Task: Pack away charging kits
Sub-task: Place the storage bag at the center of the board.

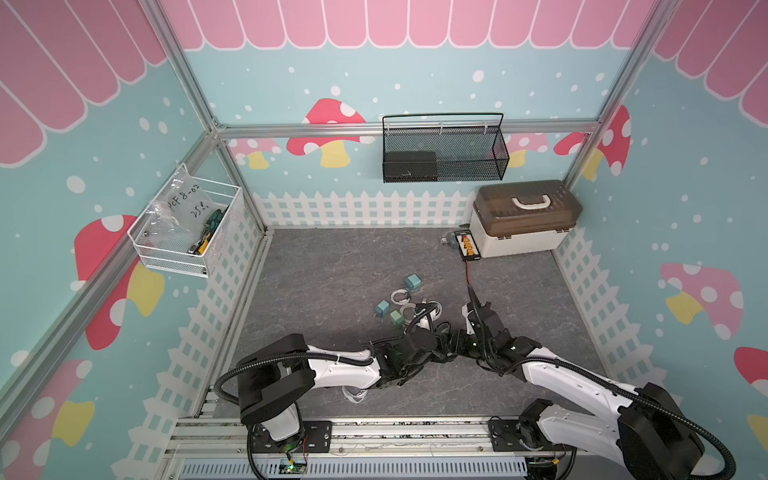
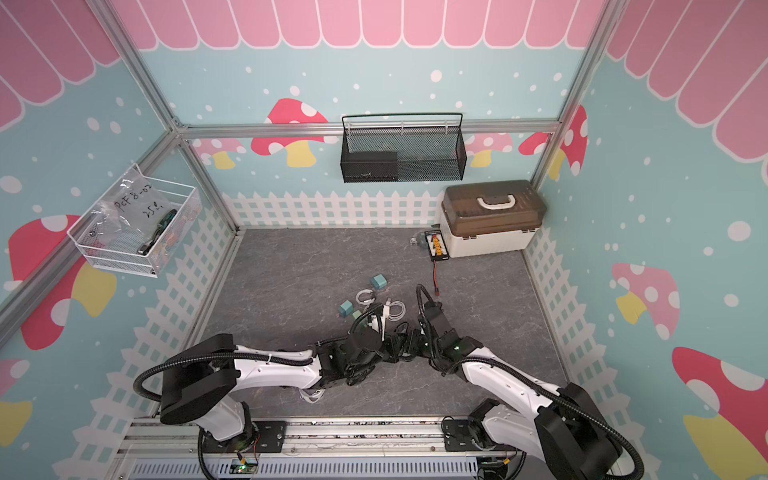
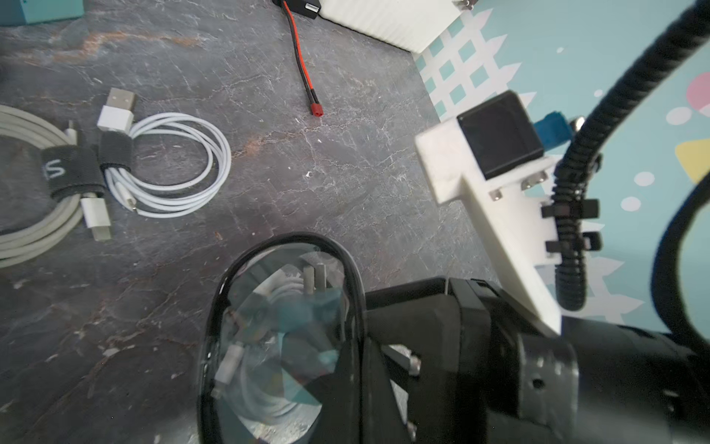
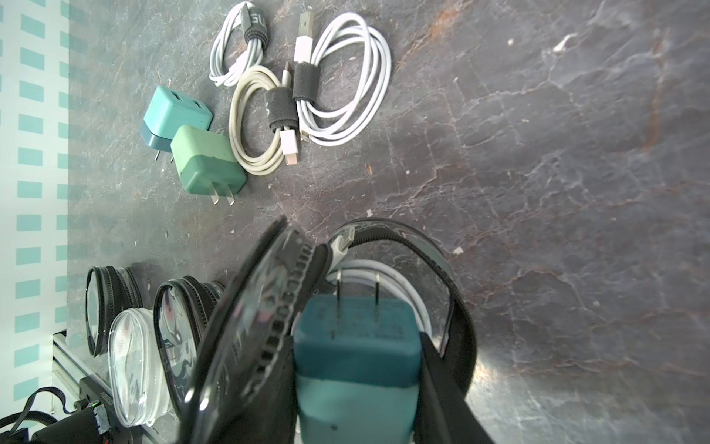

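One charger [image 4: 355,346], one cable [image 4: 403,280] inside open pouch [image 4: 459,319]

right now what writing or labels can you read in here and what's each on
"PCF8-02": handwritten on the plastic bag in the wire basket.
"25 e.": same bag, last character unsure.
"SU": dark strap on a coiled cable.
Print on the teal charger, prong face: too blurred.

Across the dark grey counter [image 4: 538,153], veined white and rust, a deep teal charger [image 4: 357,346] shows between the right jaws inside a black-rimmed clear pouch [image 4: 459,330], and beyond those jaws lie a lighter teal charger [image 4: 175,111], a sage-green charger [image 4: 205,165], a white cable [image 4: 345,96] and a seemingly cream cable [image 4: 249,127], charcoal-strapped.
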`<state>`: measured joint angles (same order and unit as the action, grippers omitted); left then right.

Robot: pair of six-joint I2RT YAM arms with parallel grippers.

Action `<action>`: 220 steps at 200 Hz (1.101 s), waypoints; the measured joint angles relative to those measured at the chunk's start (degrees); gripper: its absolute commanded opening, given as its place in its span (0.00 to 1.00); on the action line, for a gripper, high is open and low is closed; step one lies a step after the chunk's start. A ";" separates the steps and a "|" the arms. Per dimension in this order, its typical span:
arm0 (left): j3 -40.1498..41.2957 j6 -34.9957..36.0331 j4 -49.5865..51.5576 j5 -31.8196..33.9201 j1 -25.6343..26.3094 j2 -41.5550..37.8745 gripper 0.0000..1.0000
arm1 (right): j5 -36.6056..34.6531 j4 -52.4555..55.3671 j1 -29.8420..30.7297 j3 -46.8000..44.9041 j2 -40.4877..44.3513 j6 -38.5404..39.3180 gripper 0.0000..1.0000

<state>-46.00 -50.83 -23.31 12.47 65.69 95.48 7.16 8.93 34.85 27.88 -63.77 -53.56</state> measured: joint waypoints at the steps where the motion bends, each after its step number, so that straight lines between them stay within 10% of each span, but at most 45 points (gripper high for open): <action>1: 0.00 0.00 0.00 0.00 0.00 0.00 0.00 | 0.00 0.00 0.00 0.00 0.00 0.02 0.29; 65: 0.46 -0.39 -1.25 -0.35 -0.46 0.09 0.00 | -0.22 0.20 -0.74 -0.17 0.00 0.20 0.59; 191: 0.28 -1.27 -3.08 -0.96 -0.66 3.96 0.00 | 1.44 6.60 -8.11 -0.04 5.07 4.07 0.48; 220: -0.24 -0.92 -2.97 -2.16 -0.66 3.96 0.48 | 1.25 9.11 -10.34 -0.02 8.22 5.14 0.53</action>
<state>-46.24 -51.75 -26.28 10.31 65.04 99.44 8.40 18.04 24.51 27.86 -55.55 -48.42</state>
